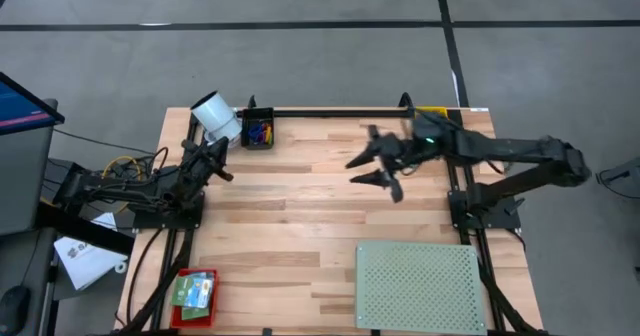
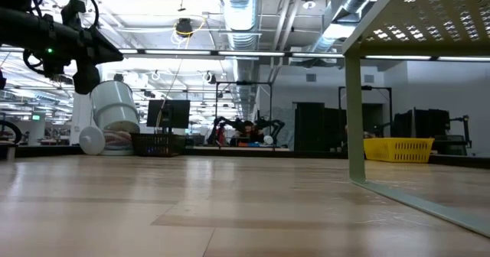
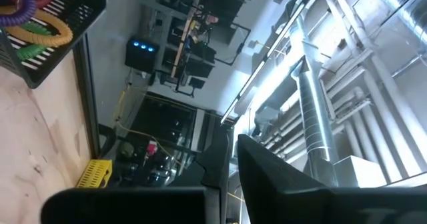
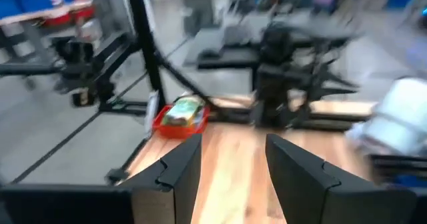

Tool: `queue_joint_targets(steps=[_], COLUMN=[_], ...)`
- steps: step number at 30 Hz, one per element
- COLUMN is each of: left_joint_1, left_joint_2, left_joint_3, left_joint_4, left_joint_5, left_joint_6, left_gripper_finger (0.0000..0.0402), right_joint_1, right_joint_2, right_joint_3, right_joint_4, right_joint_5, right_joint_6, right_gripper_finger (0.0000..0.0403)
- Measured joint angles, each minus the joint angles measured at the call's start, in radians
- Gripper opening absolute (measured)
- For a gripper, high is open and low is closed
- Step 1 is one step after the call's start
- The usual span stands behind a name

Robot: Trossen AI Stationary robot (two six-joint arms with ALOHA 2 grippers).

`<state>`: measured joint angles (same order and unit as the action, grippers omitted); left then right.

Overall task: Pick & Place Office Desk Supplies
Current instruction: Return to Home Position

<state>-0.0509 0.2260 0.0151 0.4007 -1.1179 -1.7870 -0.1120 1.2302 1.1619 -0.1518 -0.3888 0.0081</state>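
A black basket (image 1: 258, 133) at the table's far edge holds coloured rings (image 3: 37, 31). A red tray (image 1: 195, 298) with green boxes (image 4: 181, 112) rests flat on the near left corner. My right gripper (image 1: 373, 172) hovers open over the far middle of the table, pointing toward the left side, with nothing between its fingers (image 4: 175, 171). My left gripper (image 1: 222, 168) is shut and holds nothing. It hangs at the far left, just on the near side of the white cylinder (image 1: 216, 116).
A pale green perforated board (image 1: 420, 284) stands on legs over the near right of the table. The white cylinder lies tipped at the far left, beside the basket. A black rail (image 1: 330, 111) runs along the far edge. Bare wood lies between the arms.
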Motion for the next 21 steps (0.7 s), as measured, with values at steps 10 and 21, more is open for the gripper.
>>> queue_joint_targets(steps=[10, 21], left_joint_1=[0.000, 0.000], left_joint_2=[0.000, -0.001], left_joint_3=[0.000, 0.000], left_joint_4=[0.002, 0.001], left_joint_5=[0.000, 0.000], left_joint_6=[0.001, 0.001], left_gripper_finger=[0.0026, 0.0026], right_joint_1=[0.081, 0.162], right_joint_2=[-0.454, -0.859], right_joint_3=[-0.703, -1.070], right_joint_4=[0.444, 0.454], right_joint_5=[0.157, 0.323], right_joint_6=[0.219, 0.278], right_gripper_finger=[0.0164, 0.0164])
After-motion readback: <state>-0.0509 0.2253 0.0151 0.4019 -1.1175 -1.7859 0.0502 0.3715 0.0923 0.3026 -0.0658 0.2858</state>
